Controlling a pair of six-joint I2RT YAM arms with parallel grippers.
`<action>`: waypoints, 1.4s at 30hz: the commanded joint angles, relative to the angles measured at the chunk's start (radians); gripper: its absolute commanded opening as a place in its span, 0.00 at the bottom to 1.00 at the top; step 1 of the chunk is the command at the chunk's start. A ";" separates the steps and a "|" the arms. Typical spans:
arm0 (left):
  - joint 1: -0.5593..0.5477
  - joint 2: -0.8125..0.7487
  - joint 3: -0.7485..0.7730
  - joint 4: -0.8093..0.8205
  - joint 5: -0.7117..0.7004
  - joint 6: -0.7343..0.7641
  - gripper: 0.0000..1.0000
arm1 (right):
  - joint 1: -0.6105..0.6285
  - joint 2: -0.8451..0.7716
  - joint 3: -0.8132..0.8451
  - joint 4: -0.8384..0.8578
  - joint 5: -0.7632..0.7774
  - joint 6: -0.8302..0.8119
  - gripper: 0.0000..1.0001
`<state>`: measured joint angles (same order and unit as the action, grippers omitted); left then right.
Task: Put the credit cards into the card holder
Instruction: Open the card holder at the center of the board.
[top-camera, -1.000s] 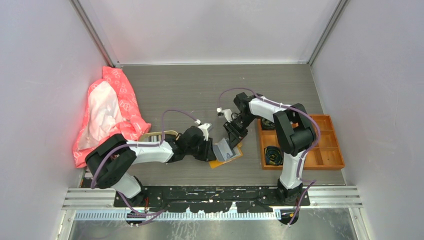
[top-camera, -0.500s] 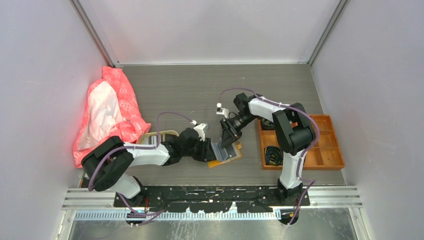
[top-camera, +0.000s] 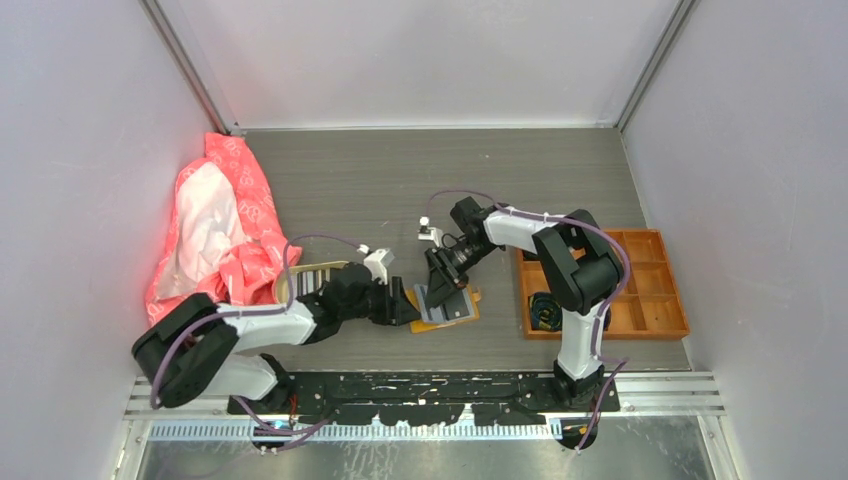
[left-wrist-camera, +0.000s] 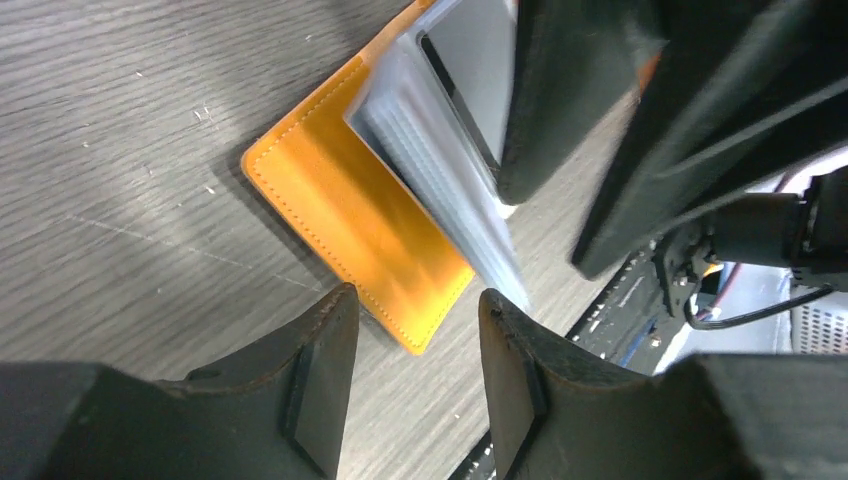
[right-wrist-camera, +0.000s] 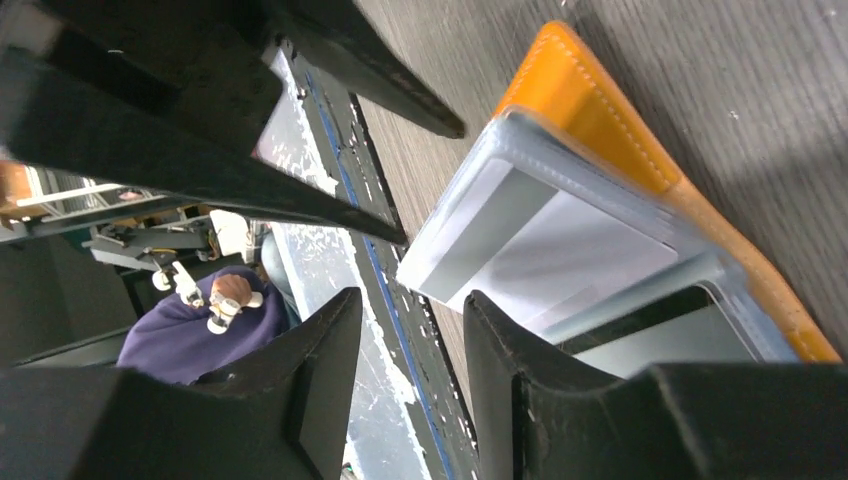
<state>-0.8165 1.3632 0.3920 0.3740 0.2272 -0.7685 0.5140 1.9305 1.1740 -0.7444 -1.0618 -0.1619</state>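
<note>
The card holder (left-wrist-camera: 350, 215), mid-frame in the left wrist view, looks like smooth mustard-orange leather with a stitched edge and a soft sheen. Its clear sleeves (left-wrist-camera: 432, 175) are glossy plastic. The pale credit cards (right-wrist-camera: 580, 260) inside look like smooth plastic. The desk (left-wrist-camera: 120, 150) has a matt grey wood-grain surface, finely scratched. The left tool (left-wrist-camera: 415, 300) and right tool (right-wrist-camera: 412, 300) are matt black plastic. In the top view, crumpled pink cloth (top-camera: 215, 225) lies at left, an orange-brown wooden box (top-camera: 665, 300) at right, and a dull metal rail (top-camera: 430, 455) along the bottom.
</note>
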 joint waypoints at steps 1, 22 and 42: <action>0.007 -0.163 -0.019 -0.016 -0.041 -0.006 0.49 | 0.007 -0.042 -0.059 0.239 -0.056 0.217 0.48; -0.019 -0.055 0.101 -0.022 0.082 0.023 0.32 | -0.060 -0.204 -0.013 -0.030 0.445 -0.032 0.48; -0.019 -0.050 0.075 -0.232 -0.087 0.068 0.36 | -0.098 0.004 0.016 -0.104 0.419 0.036 0.52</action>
<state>-0.8337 1.3544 0.4728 0.2020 0.1879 -0.7216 0.4278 1.8881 1.1736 -0.8318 -0.6125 -0.1379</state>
